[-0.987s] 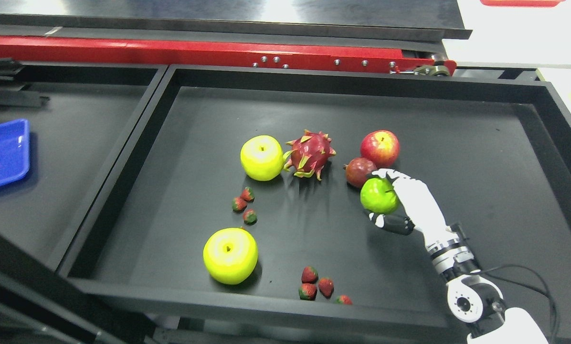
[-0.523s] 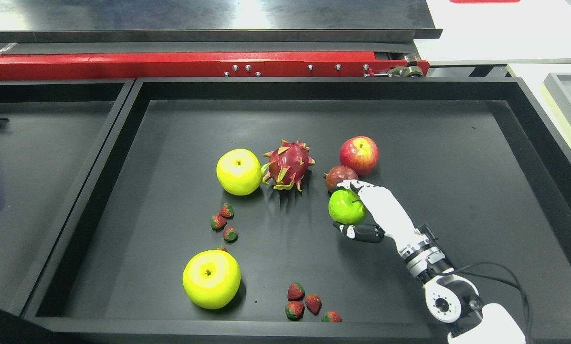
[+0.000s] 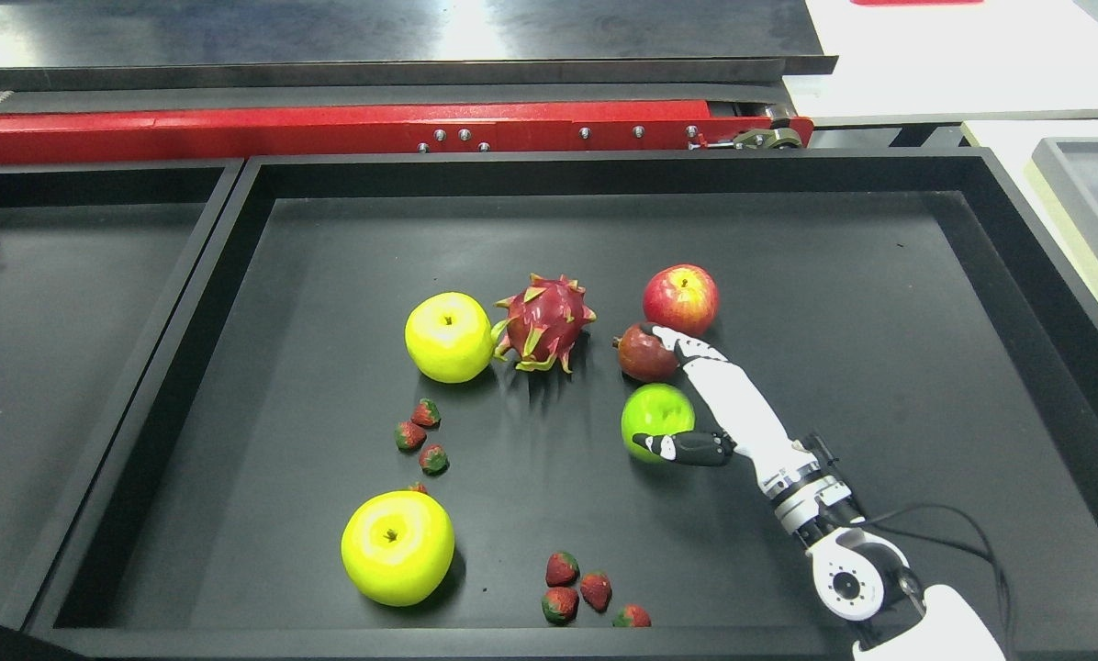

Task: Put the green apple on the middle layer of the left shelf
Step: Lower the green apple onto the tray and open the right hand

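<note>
Your white right hand [image 3: 696, 395] is open wide at the round green apple [image 3: 656, 418], thumb underneath, fingers reaching the dark red fruit [image 3: 643, 354].

Black shallow tray [image 3: 264, 275] with raised rim, bearing the fruit directly on its floor. Across the middle lay a yellow apple [image 3: 448, 337] touching a dragon fruit [image 3: 543, 322], then a dark red fruit [image 3: 644, 354] and a red apple [image 3: 680, 299], with the green apple [image 3: 655, 413] just in front. Nearer the front rim lay a second yellow apple [image 3: 397, 547] and two loose clusters of strawberries [image 3: 418, 435] [image 3: 581, 589].
</note>
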You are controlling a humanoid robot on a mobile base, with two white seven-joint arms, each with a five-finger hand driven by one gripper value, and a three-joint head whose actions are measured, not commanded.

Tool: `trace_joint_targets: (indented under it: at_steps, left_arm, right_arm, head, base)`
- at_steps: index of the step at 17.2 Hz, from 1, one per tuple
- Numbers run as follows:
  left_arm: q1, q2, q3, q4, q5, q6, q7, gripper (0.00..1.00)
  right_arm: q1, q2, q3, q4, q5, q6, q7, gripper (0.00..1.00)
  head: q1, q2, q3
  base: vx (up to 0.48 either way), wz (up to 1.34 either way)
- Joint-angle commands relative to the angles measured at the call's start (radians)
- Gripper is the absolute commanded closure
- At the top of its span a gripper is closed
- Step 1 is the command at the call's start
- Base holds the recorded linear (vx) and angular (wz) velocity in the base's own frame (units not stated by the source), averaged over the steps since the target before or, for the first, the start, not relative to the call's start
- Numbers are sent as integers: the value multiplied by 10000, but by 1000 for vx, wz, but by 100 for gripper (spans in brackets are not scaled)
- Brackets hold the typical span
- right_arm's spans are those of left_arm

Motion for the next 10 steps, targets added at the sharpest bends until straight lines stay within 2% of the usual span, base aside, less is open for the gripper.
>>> trace_joint_targets:
  at_steps: [1,4,7,10]
  left_arm:
    - [-123,176,0,-11,0,5,8,0]
    - [-123,176,0,4,0,5,8,0]
    - [-123,176,0,4,0,5,8,0]
    - [-123,176,0,-11,0,5,8,0]
  right_arm:
    - [565,745,-1140,96,-3178,-20,-88,0]
    - [1316,1618,-2030,65,-5666,-294,-42,0]
    - [1991,2218,-2017,-57,-5994,-924,-41,0]
    - [2315,2290,-1971,-271,-6025,-925,-26,0]
  head:
    - [0,0,0]
    - [0,0,0]
    - [0,0,0]
    - [0,-1,0]
  base:
    - [24,-53]
    - [4,-1]
    - [1,13]
    - [0,0]
